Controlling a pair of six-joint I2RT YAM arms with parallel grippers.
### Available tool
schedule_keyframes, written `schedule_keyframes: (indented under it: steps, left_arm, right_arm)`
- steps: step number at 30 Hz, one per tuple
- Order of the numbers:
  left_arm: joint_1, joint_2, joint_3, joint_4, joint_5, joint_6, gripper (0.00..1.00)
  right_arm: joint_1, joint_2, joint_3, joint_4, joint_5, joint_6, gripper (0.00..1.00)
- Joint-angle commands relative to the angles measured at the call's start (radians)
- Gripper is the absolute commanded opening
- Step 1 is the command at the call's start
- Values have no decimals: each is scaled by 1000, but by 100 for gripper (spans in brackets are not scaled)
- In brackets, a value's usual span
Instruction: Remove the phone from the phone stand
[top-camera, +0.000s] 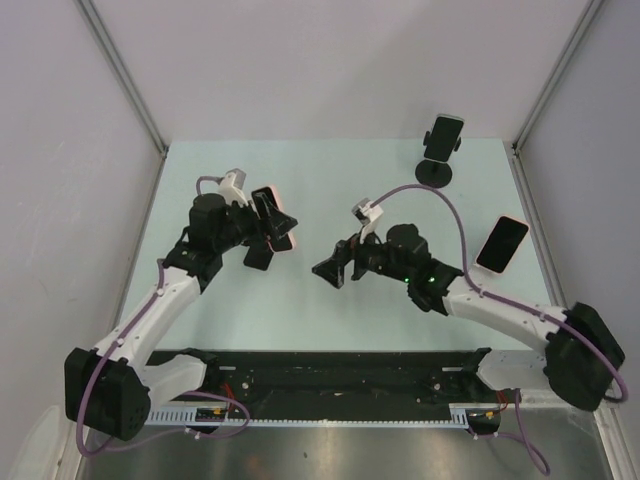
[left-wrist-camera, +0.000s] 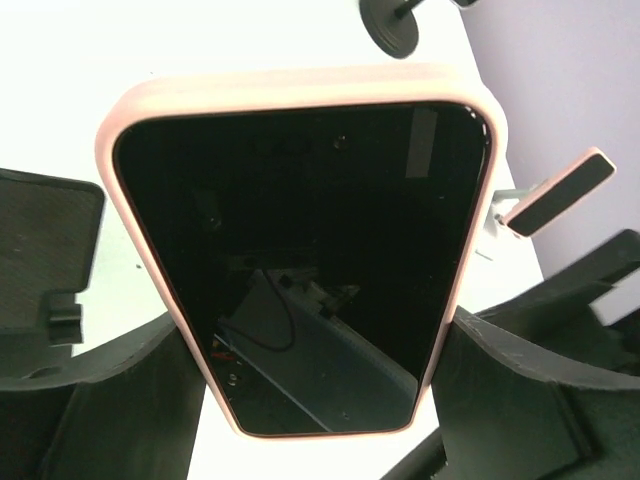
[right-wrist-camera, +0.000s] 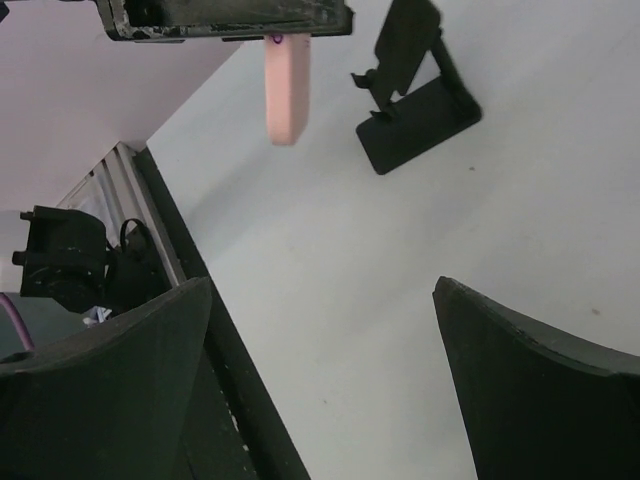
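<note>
My left gripper (top-camera: 272, 228) is shut on a phone in a pink case (top-camera: 278, 226), gripping its two long edges. In the left wrist view the phone (left-wrist-camera: 300, 250) fills the frame, dark screen facing the camera, between my fingers (left-wrist-camera: 110, 400). The small black phone stand (top-camera: 261, 257) sits on the table just beside and below the phone. The right wrist view shows the stand (right-wrist-camera: 415, 90) empty, with the phone's pink edge (right-wrist-camera: 287, 90) hanging apart from it. My right gripper (top-camera: 335, 270) is open and empty over the table's middle, jaws wide apart (right-wrist-camera: 330, 380).
A second phone (top-camera: 443, 133) sits on a round-based stand (top-camera: 433, 172) at the back right. A third, pink-edged phone (top-camera: 502, 243) is propped on a pale stand by the right wall, also in the left wrist view (left-wrist-camera: 560, 190). A black rail (top-camera: 330, 375) runs along the near edge.
</note>
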Motion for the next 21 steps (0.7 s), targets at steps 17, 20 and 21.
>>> schedule_keyframes:
  steps: [17,20,21]
  left_arm:
    - [-73,0,9,64,61,-26,11]
    - [-72,-3,9,63,60,-21,13]
    - [-73,-5,10,61,60,-18,14]
  right_arm:
    - [147,404,130,607,161,133,60]
    - [149,406,130,597,175,139,39]
    - [150,404,130,590,184,139,33]
